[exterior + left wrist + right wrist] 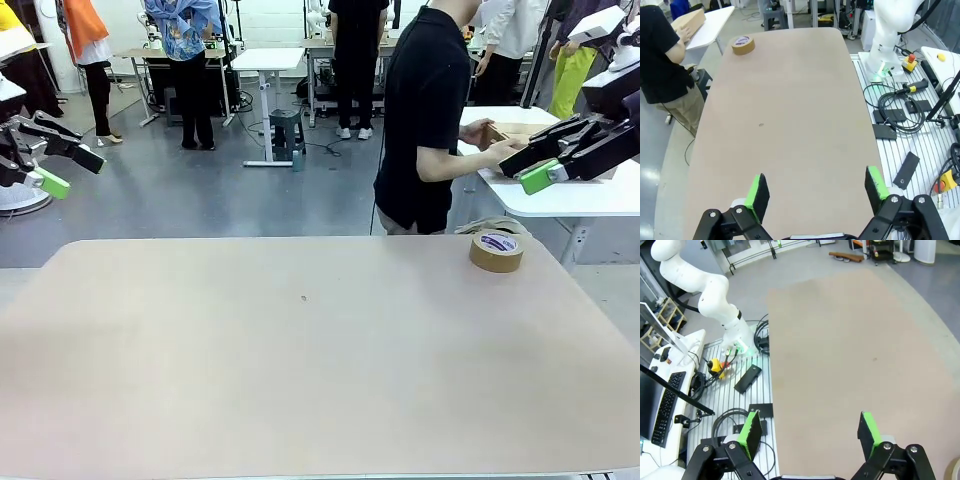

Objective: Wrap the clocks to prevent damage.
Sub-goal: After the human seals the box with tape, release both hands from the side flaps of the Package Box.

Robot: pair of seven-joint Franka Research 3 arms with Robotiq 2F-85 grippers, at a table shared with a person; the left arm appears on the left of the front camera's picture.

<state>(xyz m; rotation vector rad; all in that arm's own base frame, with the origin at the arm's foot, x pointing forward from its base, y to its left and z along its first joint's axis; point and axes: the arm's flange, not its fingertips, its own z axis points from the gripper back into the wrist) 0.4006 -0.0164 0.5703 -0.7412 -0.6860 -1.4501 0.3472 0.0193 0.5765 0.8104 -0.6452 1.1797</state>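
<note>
The clocks are out of view. My left gripper (68, 170) hangs open above the left end of the beige table (300, 360), with nothing between its green pads. In the left wrist view its fingers (816, 187) are spread wide over bare tabletop. My right gripper (525, 168) is open too, raised at the right side near the person's hands. The right wrist view looks past its empty fingers (809, 429) at the table (850, 350). The person in a black shirt (425, 110) stands at the far side, turned to a side table.
A brown tape roll (497, 250) lies at the table's far right corner, also seen in the left wrist view (743, 45). The person's hands rest on a brown cardboard box (687, 22) on a white side table (590, 195). Cables and boxes lie by the arm bases (900, 110).
</note>
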